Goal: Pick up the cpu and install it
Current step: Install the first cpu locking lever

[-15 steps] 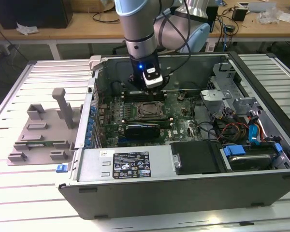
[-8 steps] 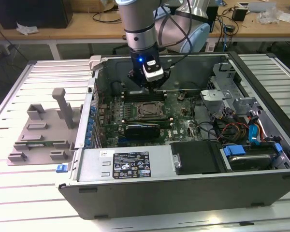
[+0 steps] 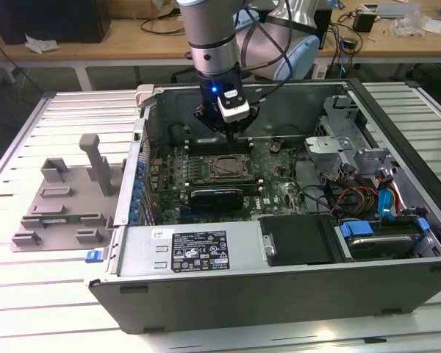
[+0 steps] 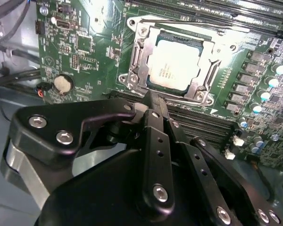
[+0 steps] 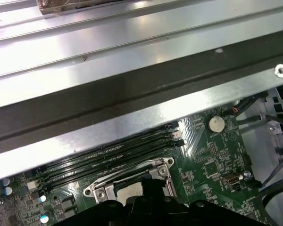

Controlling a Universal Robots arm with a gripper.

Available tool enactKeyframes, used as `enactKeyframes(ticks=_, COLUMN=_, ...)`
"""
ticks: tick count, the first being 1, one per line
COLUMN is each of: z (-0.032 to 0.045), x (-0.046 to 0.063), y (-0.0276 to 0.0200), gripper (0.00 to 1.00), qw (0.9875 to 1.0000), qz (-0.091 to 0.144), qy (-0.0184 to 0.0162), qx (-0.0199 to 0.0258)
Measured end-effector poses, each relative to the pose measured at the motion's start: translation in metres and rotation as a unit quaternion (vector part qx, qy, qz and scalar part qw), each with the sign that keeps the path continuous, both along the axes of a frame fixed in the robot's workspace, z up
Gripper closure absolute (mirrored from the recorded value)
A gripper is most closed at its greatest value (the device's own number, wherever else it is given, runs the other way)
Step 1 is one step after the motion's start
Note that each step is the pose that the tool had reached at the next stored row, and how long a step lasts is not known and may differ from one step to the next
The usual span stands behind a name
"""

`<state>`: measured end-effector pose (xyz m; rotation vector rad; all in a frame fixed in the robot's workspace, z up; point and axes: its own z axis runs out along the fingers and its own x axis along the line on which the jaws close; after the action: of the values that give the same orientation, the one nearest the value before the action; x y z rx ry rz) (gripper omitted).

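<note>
The cpu [image 4: 174,66], a small square chip with a pale silver top, lies flat inside the metal-framed motherboard socket [image 4: 137,70]. A pale corner of it [image 5: 132,189] also shows in the first wrist view. My black gripper [image 4: 151,98] hangs just above the board at the socket's edge, beside the memory slots. Its fingers are together, shut on nothing. In the exterior view the gripper [image 3: 231,131] stands inside the open computer case [image 3: 279,287], over the far side of the socket [image 3: 224,168].
A grey plastic tray [image 3: 66,198] with upright posts lies on the slatted table at the exterior view's left. Inside the case are a power supply [image 3: 198,250], a drive cage with cables [image 3: 367,191] and a coin battery [image 4: 62,83].
</note>
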<state>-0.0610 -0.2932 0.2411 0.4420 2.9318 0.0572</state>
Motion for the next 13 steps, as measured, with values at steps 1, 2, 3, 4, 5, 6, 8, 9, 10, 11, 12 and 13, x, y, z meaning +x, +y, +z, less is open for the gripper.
enactKeyframes(ticks=1, z=-0.0001, x=0.0000, y=0.0000, gripper=0.89, qw=1.0000, qz=0.010, qy=0.0009, qx=0.0000)
enactKeyframes(ticks=2, z=-0.0002, x=0.0000, y=0.0001, gripper=0.89, qw=0.9998, qz=0.019, qy=0.0019, qx=-0.0002)
enactKeyframes(ticks=3, z=-0.0002, x=0.0000, y=0.0001, gripper=0.89, qw=0.9996, qz=0.029, qy=0.0031, qx=-0.0005)
enactKeyframes(ticks=4, z=-0.0002, x=0.0000, y=0.0001, gripper=0.89, qw=0.9993, qz=0.036, qy=0.0050, qx=-0.0014)
enactKeyframes(ticks=5, z=-0.0003, x=0.0000, y=0.0001, gripper=0.89, qw=0.9989, qz=0.046, qy=0.0115, qx=-0.0052)
enactKeyframes(ticks=6, z=-0.0004, x=-0.0001, y=0.0000, gripper=0.89, qw=0.9983, qz=0.052, qy=0.0204, qx=-0.0139)
enactKeyframes(ticks=8, z=-0.0006, x=0.0000, y=0.0000, gripper=0.89, qw=0.9976, qz=0.057, qy=0.0325, qx=-0.0207)
enactKeyframes(ticks=9, z=-0.0008, x=0.0000, y=-0.0008, gripper=0.89, qw=0.9970, qz=0.060, qy=0.0457, qx=-0.0202)
enactKeyframes(ticks=10, z=-0.0009, x=0.0000, y=-0.0018, gripper=0.89, qw=0.9966, qz=0.060, qy=0.0527, qx=-0.0199)
enactKeyframes(ticks=11, z=-0.0011, x=0.0001, y=-0.0034, gripper=0.89, qw=0.9962, qz=0.061, qy=0.0590, qx=-0.0195)
enactKeyframes(ticks=12, z=-0.0013, x=0.0006, y=-0.0056, gripper=0.89, qw=0.9959, qz=0.061, qy=0.0638, qx=-0.0185)
enactKeyframes(ticks=13, z=-0.0016, x=0.0014, y=-0.0096, gripper=0.89, qw=0.9958, qz=0.061, qy=0.0668, qx=-0.0151)
